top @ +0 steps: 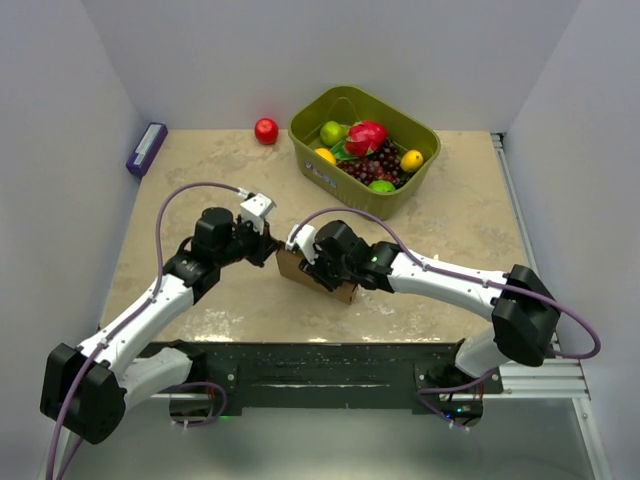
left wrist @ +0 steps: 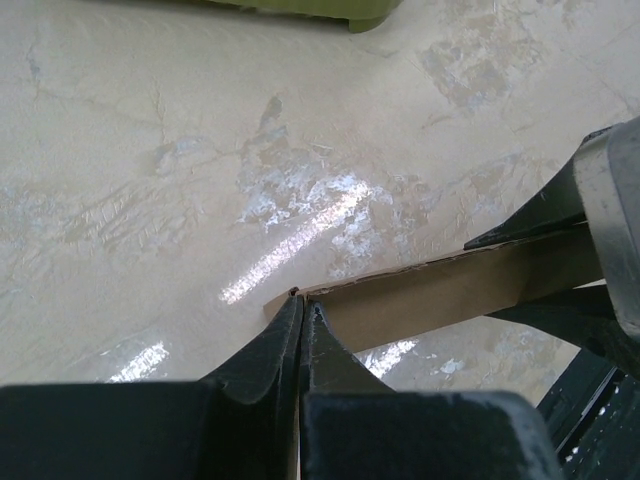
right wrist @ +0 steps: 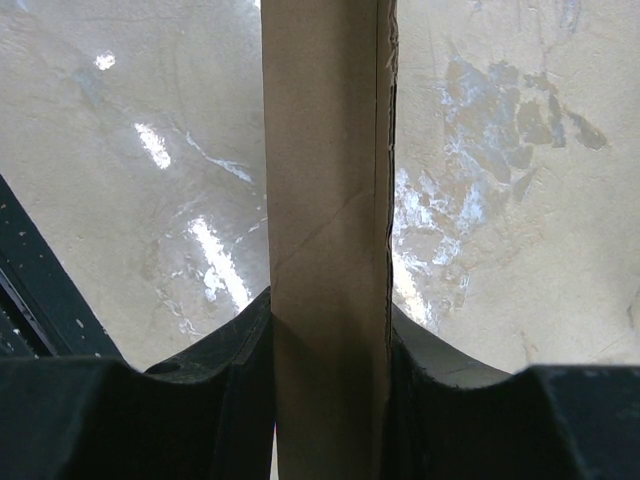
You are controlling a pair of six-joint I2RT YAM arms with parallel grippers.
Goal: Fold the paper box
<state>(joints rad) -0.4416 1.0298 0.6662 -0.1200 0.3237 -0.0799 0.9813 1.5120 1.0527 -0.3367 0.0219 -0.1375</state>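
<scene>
The paper box [top: 342,291], plain brown cardboard, is held just above the table near its front middle, between both arms. From the left, my left gripper [top: 270,252] meets the box's left end. In the left wrist view its fingers [left wrist: 302,298] are pressed together at the corner of a brown panel [left wrist: 450,295], pinching the thin edge. My right gripper [top: 312,265] comes from the right. In the right wrist view its jaws [right wrist: 330,310] clamp a narrow upright strip of the box [right wrist: 325,180]. Most of the box is hidden under the two grippers.
A green basket [top: 403,205] full of fruit stands at the back right, its corner showing in the left wrist view [left wrist: 300,8]. A red apple [top: 266,131] lies left of it. A purple block [top: 146,149] rests against the left wall.
</scene>
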